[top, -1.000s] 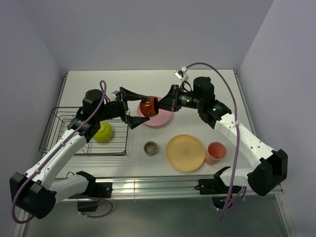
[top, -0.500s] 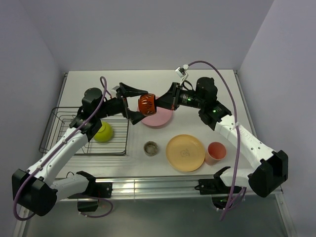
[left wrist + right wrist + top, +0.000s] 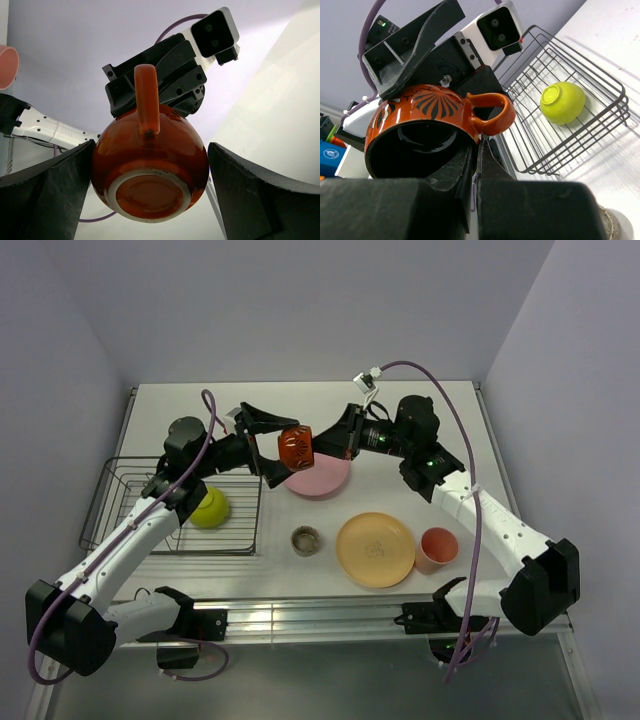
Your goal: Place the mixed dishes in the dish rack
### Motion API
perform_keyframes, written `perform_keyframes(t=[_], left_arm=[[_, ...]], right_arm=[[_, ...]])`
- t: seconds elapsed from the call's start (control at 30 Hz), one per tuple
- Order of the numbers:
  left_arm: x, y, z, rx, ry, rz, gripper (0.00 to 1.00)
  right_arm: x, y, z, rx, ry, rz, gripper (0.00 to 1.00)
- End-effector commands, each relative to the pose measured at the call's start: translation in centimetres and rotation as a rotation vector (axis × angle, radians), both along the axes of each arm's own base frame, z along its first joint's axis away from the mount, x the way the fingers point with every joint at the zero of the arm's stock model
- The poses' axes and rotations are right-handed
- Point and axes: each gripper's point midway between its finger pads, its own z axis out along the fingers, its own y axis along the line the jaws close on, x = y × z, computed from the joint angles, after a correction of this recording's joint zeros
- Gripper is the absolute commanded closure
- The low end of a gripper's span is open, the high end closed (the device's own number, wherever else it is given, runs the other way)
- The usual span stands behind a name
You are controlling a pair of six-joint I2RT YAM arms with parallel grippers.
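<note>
Nearest the arm bases, the yellow-orange plate [image 3: 375,548] lies flat on the table [image 3: 440,440]. The salmon-pink cup [image 3: 437,548] stands upright just to its right and the tiny beige-grey cup [image 3: 306,539] just to its left.

Further left is the dish rack [image 3: 120,502], with the lime-green bowl [image 3: 209,507] lying mouth down on its near right bars.

Beyond the small cup, the pink plate [image 3: 322,480] rests on the table at mid-depth.

Above the plate's far left rim, the small red-orange bowl [image 3: 295,445] hangs in the air between the two arms, clear of the table and outside the rack. It is tipped on its side, its dark mouth facing right and its base facing left.

The right gripper [image 3: 318,447] is clenched on the bowl's rim, with one finger inside the dark hollow and the other outside, beside the handle.

The left gripper [image 3: 280,454] is spread wide, its fingers straddling the bowl's round body from the base side. In the left wrist view, one finger [image 3: 50,200] seems to lie against the bowl's side. The other finger [image 3: 255,200] seems to meet it too. Whether either finger truly presses on the bowl cannot be told.
</note>
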Motion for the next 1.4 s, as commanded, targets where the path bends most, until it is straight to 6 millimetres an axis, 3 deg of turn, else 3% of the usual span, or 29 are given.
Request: perform_keyframes(t=[0.0, 0.27, 0.33, 0.43, 0.53, 0.6, 0.63, 0.7, 0.73, 0.77, 0.8, 0.83, 0.87, 0.97, 1.03, 1.07, 1.1, 1.13, 1.2, 1.27, 1.37], left_arm=[[-1.1, 0.5, 4.4, -0.102, -0.047, -0.017, 0.01], [-1.1, 0.6, 4.8, -0.114, -0.072, -0.018, 0.02], [-1.0, 0.6, 5.0, -0.119, -0.08, -0.017, 0.04], [-1.0, 0.6, 5.1, -0.123, -0.091, -0.018, 0.15], [-1.0, 0.7, 5.2, -0.133, -0.108, -0.01, 0.41], [-1.0, 0.8, 5.0, -0.135, -0.112, -0.002, 0.83], [-1.0, 0.7, 4.5, -0.125, -0.1, -0.004, 1.0], [-1.1, 0.8, 3.7, -0.108, -0.095, 0.007, 1.0], [-0.9, 0.9, 2.6, -0.075, -0.082, 0.014, 1.0], [-0.8, 1.3, 2.3, -0.061, -0.084, 0.029, 1.0], [-0.6, 1.6, 1.1, -0.039, -0.068, 0.039, 1.0], [-0.4, 1.9, -0.2, 0.001, -0.048, 0.05, 1.0], [-0.2, 2.9, -0.4, 0.012, -0.055, 0.081, 1.0], [0.6, 5.4, -3.3, 0.111, -0.02, 0.156, 1.0], [0.9, 7.2, -5.1, 0.234, -0.057, 0.2, 1.0], [1.9, 9.4, -6.2, 0.297, -0.041, 0.264, 1.0], [1.7, 10.9, -8.1, 0.395, 0.051, 0.292, 1.0], [1.6, 12.2, -9.4, 0.512, -0.006, 0.297, 1.0], [1.9, 15.7, -11.8, 0.727, 0.076, 0.367, 1.0], [2.2, 17.5, -13.3, 0.904, 0.042, 0.347, 1.0], [2.5, 19.8, -14.0, 1.066, 0.021, 0.366, 1.0]], right_arm=[[0.0, 0.5, 1.3, 0.036, -0.05, 0.025, 1.0], [0.3, 0.8, 0.9, 0.024, -0.035, 0.031, 1.0], [0.4, 0.8, 0.7, 0.02, -0.03, 0.029, 1.0], [0.5, 0.9, 0.5, 0.015, -0.021, 0.035, 1.0], [0.7, 1.0, 0.2, 0.004, -0.015, 0.032, 1.0], [0.9, 1.0, 0.1, -0.011, -0.01, 0.031, 1.0], [0.9, 1.1, -0.1, -0.022, -0.005, 0.03, 0.87], [1.4, 0.8, -0.5, -0.066, 0.005, -0.003, 0.6], [1.7, 0.6, -0.8, -0.086, 0.01, -0.023, 0.35], [2.0, 0.2, -0.5, -0.104, -0.018, -0.05, 0.23], [2.5, -0.4, -1.7, -0.154, 0.023, -0.104, 0.07], [2.7, -0.8, -1.8, -0.17, 0.02, -0.131, 0.01], [2.6, -1.5, -1.8, -0.184, 0.01, -0.157, 0.0], [3.4, -4.0, -3.0, -0.246, 0.033, -0.276, 0.0], [4.7, -6.7, -4.7, -0.331, 0.08, -0.434, 0.0], [4.7, -7.6, -4.7, -0.357, 0.066, -0.464, 0.0], [4.5, -8.6, -5.6, -0.404, 0.092, -0.488, 0.0], [4.8, -9.7, -6.1, -0.443, 0.098, -0.544, 0.0], [4.2, -10.6, -6.6, -0.497, 0.102, -0.547, 0.0], [3.6, -11.1, -6.9, -0.525, 0.094, -0.546, 0.0], [2.6, -12.0, -7.7, -0.553, 0.1, -0.554, 0.0]])
